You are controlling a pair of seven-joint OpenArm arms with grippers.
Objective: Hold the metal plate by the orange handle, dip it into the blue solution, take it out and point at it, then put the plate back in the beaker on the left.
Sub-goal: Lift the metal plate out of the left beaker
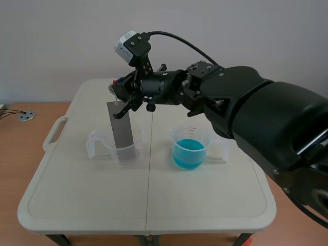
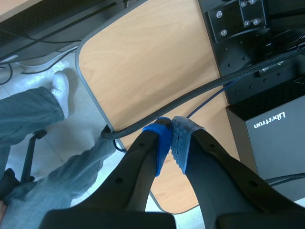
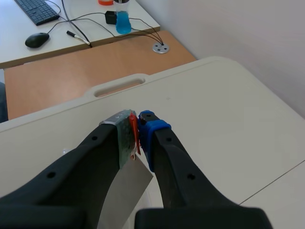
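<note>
Right gripper (image 3: 138, 126) was clamped on the orange handle (image 3: 134, 131) of the metal plate (image 1: 122, 130), which hung nearly upright with its lower end inside the clear beaker (image 1: 134, 154). At three o'clock from that beaker, well apart, stood the beaker of blue solution (image 1: 188, 154). Left gripper (image 2: 170, 138) had its pads pressed together on nothing, above a wooden desk (image 2: 143, 57).

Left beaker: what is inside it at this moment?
The lower end of the metal plate stands inside the left beaker; the right gripper holds its top. Whether clear liquid is also inside cannot be told.
</note>
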